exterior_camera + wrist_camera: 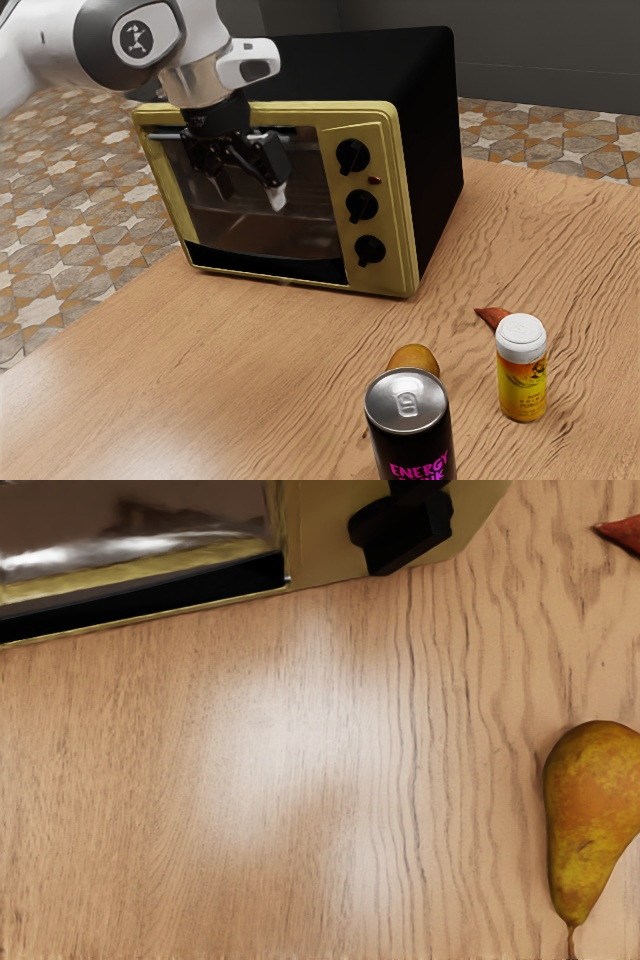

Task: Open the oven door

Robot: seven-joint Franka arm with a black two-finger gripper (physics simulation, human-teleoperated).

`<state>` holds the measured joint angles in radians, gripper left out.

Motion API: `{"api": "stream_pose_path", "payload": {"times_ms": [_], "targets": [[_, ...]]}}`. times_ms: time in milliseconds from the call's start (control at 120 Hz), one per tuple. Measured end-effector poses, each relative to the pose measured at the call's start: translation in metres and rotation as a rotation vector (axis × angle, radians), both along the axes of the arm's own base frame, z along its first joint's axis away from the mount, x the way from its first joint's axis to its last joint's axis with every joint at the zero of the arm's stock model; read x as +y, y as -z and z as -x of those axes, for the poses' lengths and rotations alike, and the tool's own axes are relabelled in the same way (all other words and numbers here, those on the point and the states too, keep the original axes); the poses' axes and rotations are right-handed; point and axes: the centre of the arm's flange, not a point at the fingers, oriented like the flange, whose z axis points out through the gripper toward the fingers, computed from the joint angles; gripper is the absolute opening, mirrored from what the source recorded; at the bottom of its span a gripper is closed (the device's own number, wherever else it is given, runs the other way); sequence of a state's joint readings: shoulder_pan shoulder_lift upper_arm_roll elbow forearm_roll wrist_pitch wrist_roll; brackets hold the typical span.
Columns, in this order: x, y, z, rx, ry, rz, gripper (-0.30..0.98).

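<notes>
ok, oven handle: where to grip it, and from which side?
Probably the middle of the handle, from the front, one finger above and one below: it's a thin, straight bar along the top of the door. The gripper hides part of it.

A boxy toaster oven (432,150) with a yellow front and black casing stood upright on a wooden tabletop, its oven door (235,228) shut against the frame. The door's dark, see-through glass caught pale reflections above a black lower strip (265,264), and a dark handle bar (166,136), partly hidden from view, ran along its upper edge. Three black knobs (361,206) lined the front panel in a column beside the door, toward the exterior view's right
</notes>
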<state>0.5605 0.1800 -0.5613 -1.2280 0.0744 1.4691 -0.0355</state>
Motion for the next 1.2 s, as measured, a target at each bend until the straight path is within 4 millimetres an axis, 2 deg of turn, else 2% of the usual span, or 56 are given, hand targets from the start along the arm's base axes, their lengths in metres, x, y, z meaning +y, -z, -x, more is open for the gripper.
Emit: {"api": "stream_pose_path", "payload": {"times_ms": [133, 150, 167, 192, 217, 317, 367, 417, 442, 483, 517, 567, 625, 783, 1017, 1117, 1200], "targets": [[0.002, 0.0, 0.003, 0.019, -0.017, -0.004, 0.69], [0.003, -0.009, 0.006, 0.003, -0.021, -0.004, 0.69], [0.007, -0.033, 0.016, -0.042, -0.026, -0.009, 0.68], [0.022, -0.079, 0.042, -0.119, -0.045, -0.043, 0.68], [0.043, -0.111, 0.068, -0.171, -0.073, -0.097, 0.68], [0.132, -0.137, 0.121, -0.124, -0.145, -0.307, 0.68], [0.166, -0.128, 0.162, -0.105, -0.136, -0.294, 0.68], [0.213, -0.102, 0.212, -0.11, -0.141, -0.234, 0.68], [0.226, -0.087, 0.236, -0.132, -0.127, -0.206, 0.68], [0.245, -0.06, 0.265, -0.188, -0.088, -0.159, 0.69], [0.261, -0.041, 0.277, -0.249, -0.055, -0.12, 0.69], [0.277, -0.024, 0.278, -0.329, 0.01, -0.109, 0.69], [0.288, -0.017, 0.274, -0.4, 0.092, -0.138, 0.69], [0.3, -0.02, 0.263, -0.496, 0.306, -0.268, 0.69], [0.312, -0.026, 0.25, -0.513, 0.553, -0.409, 0.69], [0.312, -0.033, 0.228, -0.511, 0.65, -0.454, 0.69], [0.313, -0.037, 0.199, -0.504, 0.727, -0.481, 0.69]]}}
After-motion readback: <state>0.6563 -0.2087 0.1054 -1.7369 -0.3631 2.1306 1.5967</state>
